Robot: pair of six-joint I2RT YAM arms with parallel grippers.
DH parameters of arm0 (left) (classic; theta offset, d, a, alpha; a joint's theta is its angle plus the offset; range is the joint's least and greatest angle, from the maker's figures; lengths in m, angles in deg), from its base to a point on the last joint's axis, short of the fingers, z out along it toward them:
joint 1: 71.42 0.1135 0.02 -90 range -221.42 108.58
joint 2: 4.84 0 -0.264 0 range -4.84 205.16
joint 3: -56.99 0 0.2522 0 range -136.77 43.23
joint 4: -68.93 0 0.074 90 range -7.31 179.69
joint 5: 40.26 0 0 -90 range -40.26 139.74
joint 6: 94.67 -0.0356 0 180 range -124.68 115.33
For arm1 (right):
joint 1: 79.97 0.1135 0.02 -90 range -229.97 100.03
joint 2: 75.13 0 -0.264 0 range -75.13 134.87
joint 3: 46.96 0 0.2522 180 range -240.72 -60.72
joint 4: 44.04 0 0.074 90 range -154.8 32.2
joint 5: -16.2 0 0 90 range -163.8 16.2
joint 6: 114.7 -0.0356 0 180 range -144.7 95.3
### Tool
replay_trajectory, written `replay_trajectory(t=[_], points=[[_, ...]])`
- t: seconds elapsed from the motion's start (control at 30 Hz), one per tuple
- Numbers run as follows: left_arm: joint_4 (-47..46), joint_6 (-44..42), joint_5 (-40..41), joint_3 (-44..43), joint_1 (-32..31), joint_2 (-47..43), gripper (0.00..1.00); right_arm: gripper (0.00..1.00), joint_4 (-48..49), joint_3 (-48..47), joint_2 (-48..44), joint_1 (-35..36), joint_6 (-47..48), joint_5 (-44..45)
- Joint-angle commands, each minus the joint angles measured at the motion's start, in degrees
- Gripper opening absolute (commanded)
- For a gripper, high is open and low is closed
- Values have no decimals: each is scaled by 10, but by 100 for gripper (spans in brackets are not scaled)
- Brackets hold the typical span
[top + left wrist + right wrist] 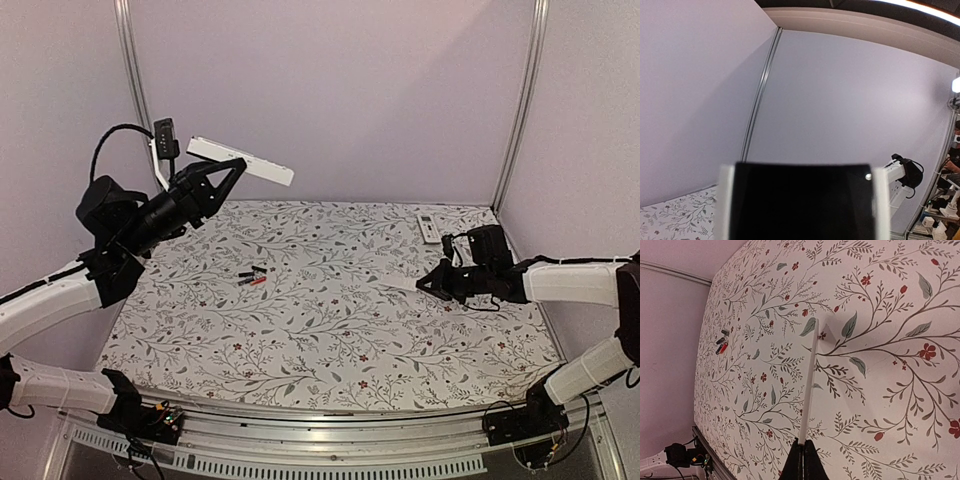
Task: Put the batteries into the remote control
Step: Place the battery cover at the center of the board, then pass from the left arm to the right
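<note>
Grips a white remote in the left gripper, jaws clamped around its middle, raised well above the back left corner of the tabletop. Shows in the left wrist view as a dark face with white side edges, filling the bottom of the picture. Cannot tell from there which side of it faces the camera.

Pinches a thin white panel edge-on in the right gripper, jaws fully closed on its near end. Holds it low over the right half of the tabletop, pointing toward the middle; cannot tell whether the far tip touches the flowered cloth.

Leaves the batteries lying close together left of centre, black and red, apart from both grippers.

Leaves a small white device flat near the back right corner.
</note>
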Motion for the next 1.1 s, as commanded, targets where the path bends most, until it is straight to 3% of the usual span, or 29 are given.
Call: replay_trajectory(t=[0.0,0.2,0.4,0.57,0.7,0.87,0.97,1.07], points=[[-8,2,-4,18,7,-1,0,0,29,30,-11,-10,-46,-4],[-3,-2,-8,13,7,2,0,0,21,56,6,-33,-64,0],[0,-5,-16,10,6,7,0,30,-54,32,23,-34,-49,34],[57,-44,-10,-9,-1,7,0,39,-100,0,6,-35,-22,58],[81,-93,-9,-17,-15,3,0,54,-154,-85,-30,-30,63,74],[83,-150,-35,-19,-38,2,0,86,-122,-211,-88,33,212,-2],[82,-187,-69,-15,-57,5,0,92,-60,-254,-100,84,269,-105],[83,-220,-90,-12,-78,9,0,92,17,-266,-109,172,356,-155]])
